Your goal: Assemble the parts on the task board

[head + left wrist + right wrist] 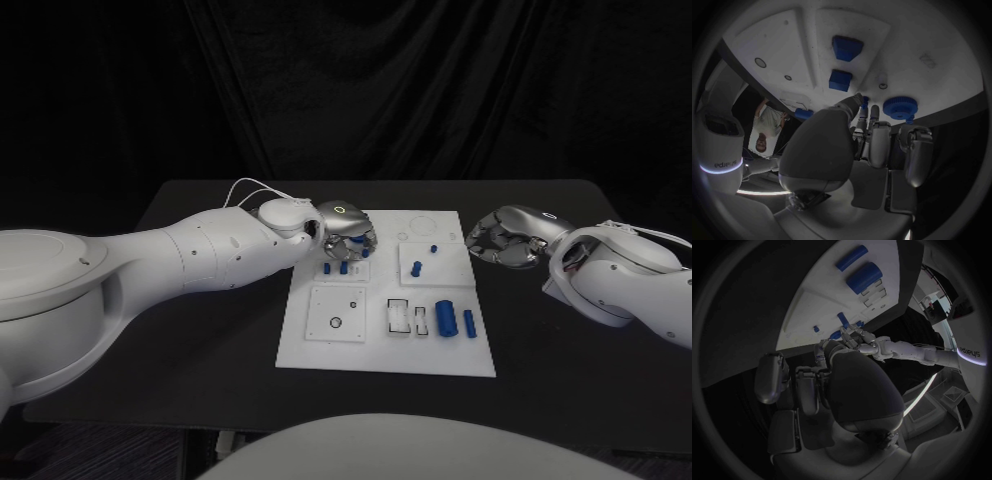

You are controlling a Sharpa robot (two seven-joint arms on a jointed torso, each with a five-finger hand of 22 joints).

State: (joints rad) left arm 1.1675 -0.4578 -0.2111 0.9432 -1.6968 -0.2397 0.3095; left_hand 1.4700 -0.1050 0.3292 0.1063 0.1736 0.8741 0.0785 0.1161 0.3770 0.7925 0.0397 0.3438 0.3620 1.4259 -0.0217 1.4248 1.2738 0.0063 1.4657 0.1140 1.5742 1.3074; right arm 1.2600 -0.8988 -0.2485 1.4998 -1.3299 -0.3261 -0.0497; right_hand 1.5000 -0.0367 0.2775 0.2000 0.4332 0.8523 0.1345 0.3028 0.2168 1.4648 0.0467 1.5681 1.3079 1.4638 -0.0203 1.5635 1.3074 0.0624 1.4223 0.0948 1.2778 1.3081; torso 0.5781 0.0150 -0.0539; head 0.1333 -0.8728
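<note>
The white task board (378, 352) lies mid-table. My left hand (346, 232) hovers over its far left section, and its thumb and a finger pinch a small blue peg (865, 101) at the board's surface. Other small blue pegs (336, 267) stand just below that hand. A blue round knob (900, 107) and two blue blocks (847, 48) lie near its fingers. Two blue cylinders (457, 321) lie side by side at the board's near right. My right hand (505, 238) hangs beside the board's far right edge, fingers curled in with nothing in them.
A short blue peg (417, 267) sits in the board's right middle section and a smaller blue piece (434, 246) beyond it. Empty slots (407, 318) and a ring outline (336, 322) mark the near sections. Bare black table (577, 380) surrounds the board.
</note>
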